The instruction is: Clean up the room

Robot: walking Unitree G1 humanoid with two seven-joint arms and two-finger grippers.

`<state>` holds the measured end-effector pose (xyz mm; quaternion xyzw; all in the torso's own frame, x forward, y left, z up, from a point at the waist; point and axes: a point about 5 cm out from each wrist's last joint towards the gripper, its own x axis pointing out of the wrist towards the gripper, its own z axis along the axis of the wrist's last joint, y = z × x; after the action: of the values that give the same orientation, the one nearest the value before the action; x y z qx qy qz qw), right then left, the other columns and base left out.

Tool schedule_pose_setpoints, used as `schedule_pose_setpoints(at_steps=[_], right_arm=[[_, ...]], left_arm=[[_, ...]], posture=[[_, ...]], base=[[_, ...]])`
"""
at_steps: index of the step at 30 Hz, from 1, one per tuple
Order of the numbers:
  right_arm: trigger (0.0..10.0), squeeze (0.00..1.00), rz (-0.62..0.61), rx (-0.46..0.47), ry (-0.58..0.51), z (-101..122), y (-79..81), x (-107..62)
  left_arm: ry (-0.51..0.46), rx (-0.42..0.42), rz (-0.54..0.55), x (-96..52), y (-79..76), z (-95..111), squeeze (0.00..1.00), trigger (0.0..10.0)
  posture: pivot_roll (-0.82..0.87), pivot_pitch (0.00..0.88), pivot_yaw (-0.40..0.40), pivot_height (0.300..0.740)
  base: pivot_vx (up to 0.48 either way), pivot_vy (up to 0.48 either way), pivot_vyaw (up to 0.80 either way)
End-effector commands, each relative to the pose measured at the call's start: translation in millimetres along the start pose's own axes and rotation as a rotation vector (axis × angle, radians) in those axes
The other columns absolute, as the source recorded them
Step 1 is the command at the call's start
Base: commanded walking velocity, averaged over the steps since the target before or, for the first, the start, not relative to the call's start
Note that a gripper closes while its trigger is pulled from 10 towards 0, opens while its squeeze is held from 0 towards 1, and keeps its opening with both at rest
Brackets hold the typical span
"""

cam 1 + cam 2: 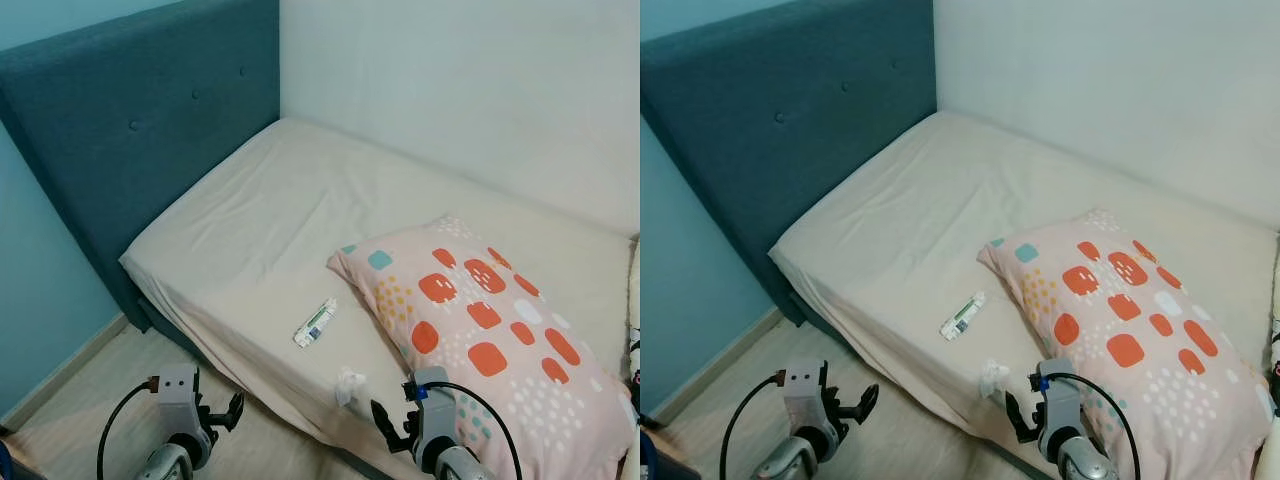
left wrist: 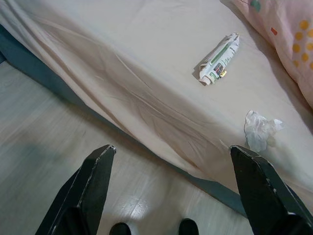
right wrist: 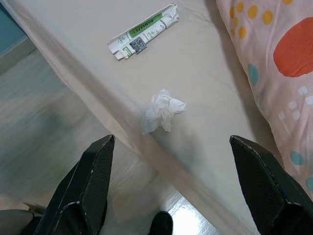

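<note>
- The crumpled tissue (image 3: 163, 112) lay on the bed (image 1: 270, 210) at its near edge, just beside the patterned pillow (image 1: 480, 330); the green-and-white wrapper (image 1: 315, 322) lay on the sheet a little further in from that edge, also near the pillow.
- The right claw (image 3: 171, 181) hung above the floor (image 2: 58, 142), just short of the bed edge, with the tissue between its 2 fingers in line of sight; fingers spread wide, nothing held.
- The left claw (image 2: 173, 186) hung lower beside the bed edge, likewise spread wide and empty.
- Risk 1: the tissue sat right on the edge, so a glancing contact would likely knock it to the floor.
- Risk 2: the loose sheet was wrinkled near the edge; closing fingers might pinch fabric together with the tissue.
- Risk 3: the flat wrapper would probably slide on the sheet instead of lifting.
- Obstruction: the pillow crowded the tissue on 1 side, limiting approach from there.
- The blue headboard (image 1: 140, 110) stood well apart from both items.
</note>
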<state>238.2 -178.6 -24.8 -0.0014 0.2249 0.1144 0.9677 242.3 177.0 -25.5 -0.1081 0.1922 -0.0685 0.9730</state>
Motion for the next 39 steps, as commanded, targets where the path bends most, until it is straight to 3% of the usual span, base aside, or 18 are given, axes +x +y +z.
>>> schedule_pose_setpoints(at_steps=[1, 39], right_arm=[[10.0, 0.00, 0.000, 0.004, 0.022, -6.4, -0.5, -2.8], [10.0, 0.00, -0.001, 0.008, 0.023, -7.9, -0.4, -4.0]], left_arm=[[0.033, -0.013, 0.000, -2.2, -0.8, -7.5, 0.00, 10.0], [0.022, -0.013, 0.005, -3.1, -1.5, -7.1, 0.00, 10.0]], posture=[[-0.10, 0.157, -0.058, 0.740], [-0.10, 0.156, -0.065, 0.740]], base=[[0.000, 0.000, 0.00], [0.000, 0.000, 0.00]])
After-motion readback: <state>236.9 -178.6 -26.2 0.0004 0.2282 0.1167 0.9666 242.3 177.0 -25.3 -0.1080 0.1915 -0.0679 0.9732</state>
